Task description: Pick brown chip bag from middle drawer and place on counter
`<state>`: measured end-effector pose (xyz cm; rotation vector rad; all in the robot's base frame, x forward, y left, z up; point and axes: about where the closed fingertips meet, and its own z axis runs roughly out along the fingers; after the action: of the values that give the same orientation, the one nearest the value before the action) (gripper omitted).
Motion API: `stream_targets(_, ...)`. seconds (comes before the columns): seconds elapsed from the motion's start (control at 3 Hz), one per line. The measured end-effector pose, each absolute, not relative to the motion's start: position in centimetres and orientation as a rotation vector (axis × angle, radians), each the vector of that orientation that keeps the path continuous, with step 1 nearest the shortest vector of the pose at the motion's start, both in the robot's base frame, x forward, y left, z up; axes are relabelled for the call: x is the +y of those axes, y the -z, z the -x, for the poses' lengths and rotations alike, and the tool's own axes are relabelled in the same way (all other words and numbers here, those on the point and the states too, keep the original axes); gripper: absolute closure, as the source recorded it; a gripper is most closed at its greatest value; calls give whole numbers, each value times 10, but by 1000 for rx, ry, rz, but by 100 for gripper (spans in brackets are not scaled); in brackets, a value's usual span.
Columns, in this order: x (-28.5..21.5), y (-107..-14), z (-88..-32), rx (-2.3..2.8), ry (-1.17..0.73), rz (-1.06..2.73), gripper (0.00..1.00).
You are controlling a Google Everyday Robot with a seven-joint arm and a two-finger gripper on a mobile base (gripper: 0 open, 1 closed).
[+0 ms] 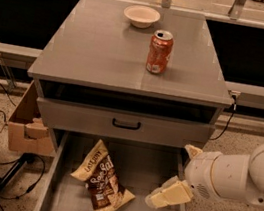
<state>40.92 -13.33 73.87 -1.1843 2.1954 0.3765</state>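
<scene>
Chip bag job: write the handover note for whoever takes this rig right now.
Gripper: low over the right side of the drawer, to the right of the bag and apart from it.
Bag: lying on the drawer floor, left of middle.
Drawer: pulled open.
Counter: holds a can and a bowl; no bag on it.
Done: drawer open, gripper down near the bag.
Left: grip the bag, lift it out, set it on the counter.

Pincer (164, 197) at right of middle drawer (147, 167), bare floor between it and brown chip bag (102, 181).
</scene>
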Motion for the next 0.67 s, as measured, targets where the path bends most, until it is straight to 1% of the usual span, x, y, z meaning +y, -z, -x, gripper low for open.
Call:
stream_targets(0.33,-132,-738,-410,2191,-380,1186,0)
stream_targets(0.67,-93,-699,-414,2137,-516,1194,0)
